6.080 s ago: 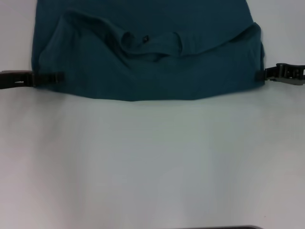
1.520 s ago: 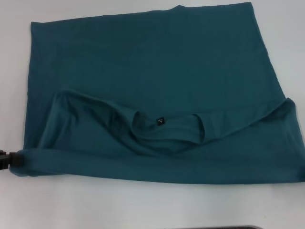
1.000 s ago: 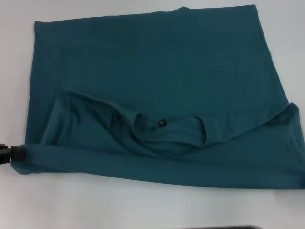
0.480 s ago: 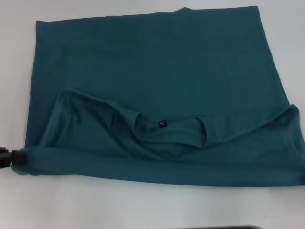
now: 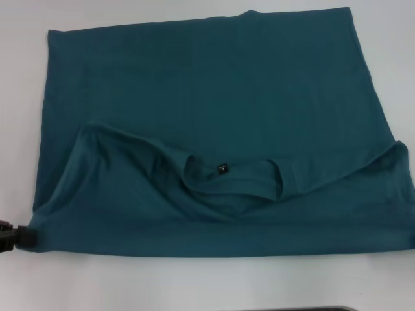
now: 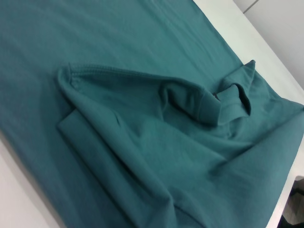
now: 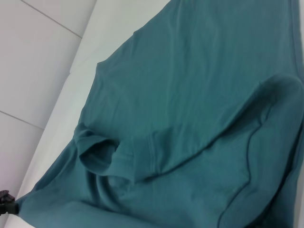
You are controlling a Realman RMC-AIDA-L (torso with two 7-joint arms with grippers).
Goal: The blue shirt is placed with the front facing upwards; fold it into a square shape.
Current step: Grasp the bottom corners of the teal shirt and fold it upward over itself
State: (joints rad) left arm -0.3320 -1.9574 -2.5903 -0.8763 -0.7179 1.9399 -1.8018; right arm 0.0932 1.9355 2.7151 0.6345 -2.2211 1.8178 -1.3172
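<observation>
The blue shirt (image 5: 207,97) lies spread on the white table, plain side up. Its collar end is folded over away from me, so the ribbed collar (image 5: 230,181) and small black neck label (image 5: 222,168) show on the near flap. My left gripper (image 5: 18,237) sits at the near left corner of the fold, shut on the cloth. The right wrist view shows the shirt's corner (image 7: 23,202) drawn to a point at that left gripper (image 7: 6,204). My right gripper is outside the head view. A dark shape (image 6: 295,209) in the left wrist view lies beyond the table's front edge.
The white table (image 5: 194,285) shows as a bare strip between the shirt's near fold and a dark edge (image 5: 292,309) at the very front. Narrow strips of table also show left and right of the shirt.
The near fold has sunk and flattened onto the table, slightly closer to me. My left gripper moved down and nearer with the corner. Six seconds ago the shirt lay much farther away.
</observation>
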